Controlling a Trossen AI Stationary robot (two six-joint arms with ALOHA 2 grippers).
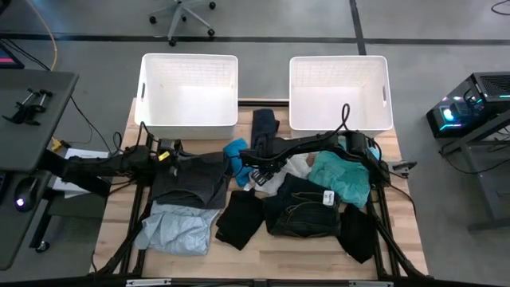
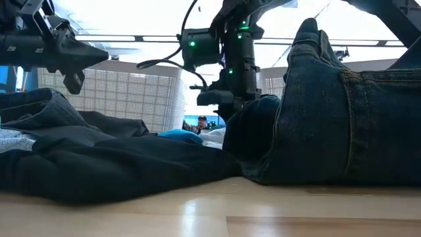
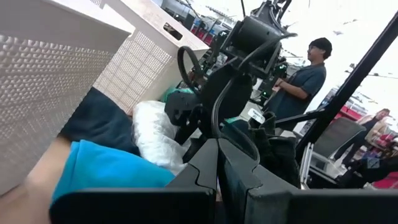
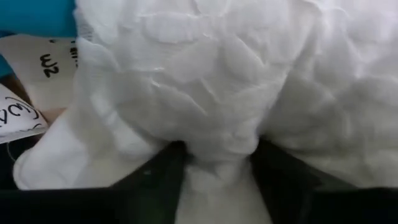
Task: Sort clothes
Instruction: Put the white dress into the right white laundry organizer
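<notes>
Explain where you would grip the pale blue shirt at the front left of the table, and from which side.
Pinch a raised fold near the middle of the pale blue shirt, coming straight down from above. It lies flat and crumpled on the table, so its ridges give fingers something to close on. Its upper edge touches the dark grey garment; stay clear.

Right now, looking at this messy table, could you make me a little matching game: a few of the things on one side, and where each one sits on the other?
Things:
1. pale blue garment
2. teal garment
3. white garment
4. left gripper

Places:
A. pinched between the right gripper's fingers
B. near-left corner of the table
C. right side, just in front of the right basket
D. over the charcoal garment, in front of the left basket

Pairs: 1-B, 2-C, 3-A, 4-D
</notes>
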